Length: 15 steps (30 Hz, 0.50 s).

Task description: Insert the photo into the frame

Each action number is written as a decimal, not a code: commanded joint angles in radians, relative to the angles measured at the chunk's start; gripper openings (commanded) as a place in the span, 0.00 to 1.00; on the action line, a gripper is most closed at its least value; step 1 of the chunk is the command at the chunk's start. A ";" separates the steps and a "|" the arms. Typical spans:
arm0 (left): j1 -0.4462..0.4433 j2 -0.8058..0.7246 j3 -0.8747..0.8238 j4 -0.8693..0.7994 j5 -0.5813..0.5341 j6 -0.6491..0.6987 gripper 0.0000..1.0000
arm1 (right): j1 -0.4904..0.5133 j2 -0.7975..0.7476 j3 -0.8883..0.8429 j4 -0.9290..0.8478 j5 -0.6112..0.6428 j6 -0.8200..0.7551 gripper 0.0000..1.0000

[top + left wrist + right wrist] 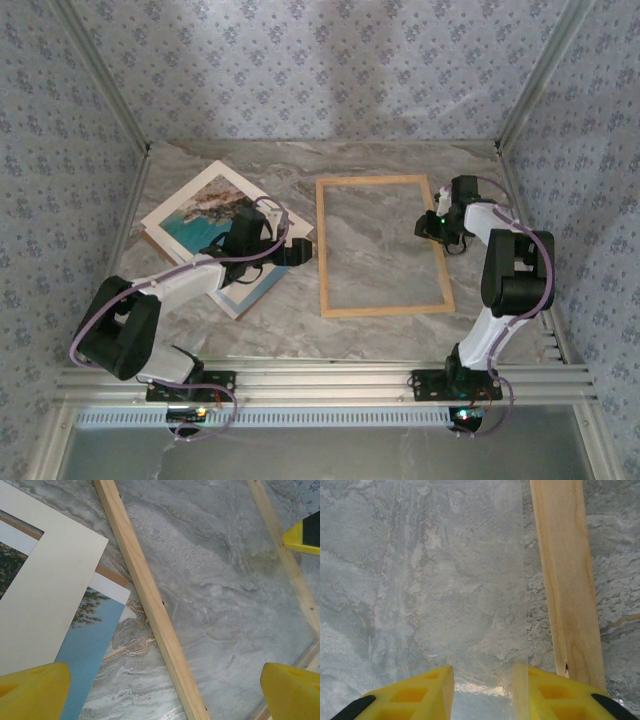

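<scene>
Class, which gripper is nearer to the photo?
Left. The left gripper hangs above the photo at its corner, beside the nearest rail of the frame. The right gripper sits across the frame, at its far rail.

Left arm (200, 272) covers part of photo (215, 205). Left wrist view: photo, frame (150, 605) both cropped by edges. Pane (470, 580) nearly invisible, only faint edge traceable.

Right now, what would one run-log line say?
left gripper: open, above photo edge | right gripper: partly open, over clear pane | photo: lying outside wooden frame
</scene>
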 commanded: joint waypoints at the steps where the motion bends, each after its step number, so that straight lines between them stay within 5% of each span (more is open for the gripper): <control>1: -0.005 0.014 0.021 -0.013 0.008 0.020 0.97 | -0.004 0.005 0.027 -0.012 0.030 -0.011 0.36; 15: -0.004 0.013 0.017 -0.014 0.007 0.021 0.97 | 0.013 0.031 0.061 -0.032 0.075 -0.027 0.32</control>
